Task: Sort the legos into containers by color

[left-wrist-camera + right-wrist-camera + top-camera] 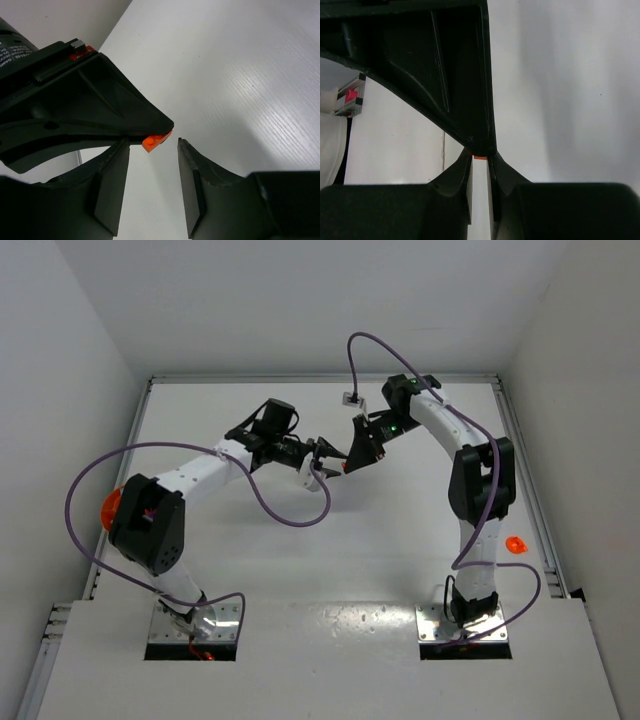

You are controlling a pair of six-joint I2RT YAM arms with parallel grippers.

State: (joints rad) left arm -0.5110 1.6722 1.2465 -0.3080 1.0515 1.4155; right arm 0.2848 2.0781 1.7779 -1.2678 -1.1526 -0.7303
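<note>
From my station the top view starts at the bottom of the frame, where two metal mounting plates sit in the near edge of a white table. Plain white walls close the table in on the left, right and far sides. Purple cables loop off both arms.

At the left edge, halfway up, I see part of the orange bowl showing behind the left arm's elbow. At the right, near the table's rail, lies a small orange piece, too small for me to tell its shape.

Further up, both arms bend inward and their tips meet above the centre of the frame.

In the left wrist view, the left gripper has its fingers spread at the bottom of the frame, with a clear gap of white table between them. The right gripper reaches in from the upper left of that view with an orange lego at its tip. The lego sits level with the left fingertips, roughly midway between them.

In the right wrist view, that gripper's own fingers are nearly pressed together, pinching the lego. A black left finger comes down from the top to a point just above it; I cannot tell whether it touches.
</note>
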